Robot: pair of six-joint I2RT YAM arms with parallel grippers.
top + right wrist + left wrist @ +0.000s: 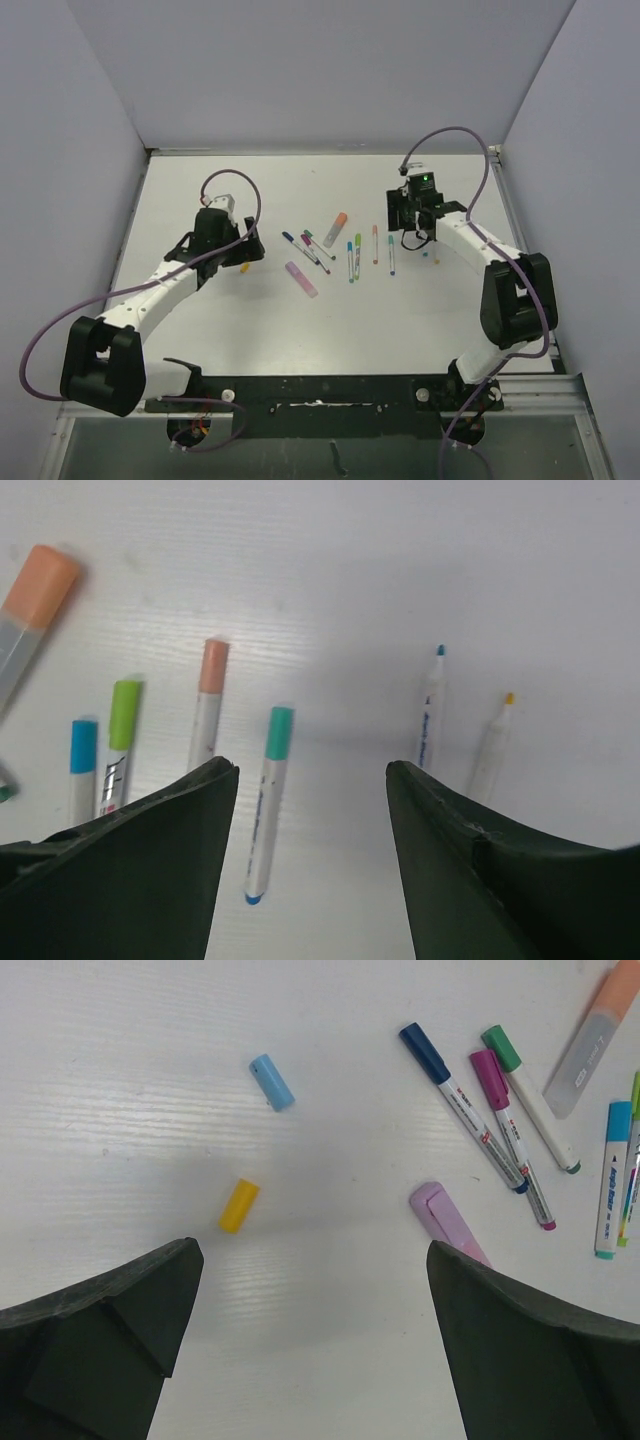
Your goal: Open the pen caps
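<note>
Two loose pen caps lie on the white table point(120, 1040) ahead of my left gripper point(312, 1252): a yellow one point(239, 1206) and a light blue one point(272, 1082). That gripper is open and empty. To its right lie capped pens: navy point(460, 1105), magenta point(510, 1130), green point(528, 1095), and a lilac highlighter point(445, 1222). My right gripper point(312, 770) is open and empty above a teal-capped pen point(265, 800). Two uncapped pens lie beyond its right finger, blue-tipped point(430, 715) and yellow-tipped point(492, 745). An orange-capped pen point(208, 705) and a green-capped pen point(120, 740) lie to the left.
A grey highlighter with an orange cap point(335, 228) lies at the back of the pen cluster in the middle of the table point(300, 190). Grey walls enclose the table at left, back and right. Both arms' cables loop above the table.
</note>
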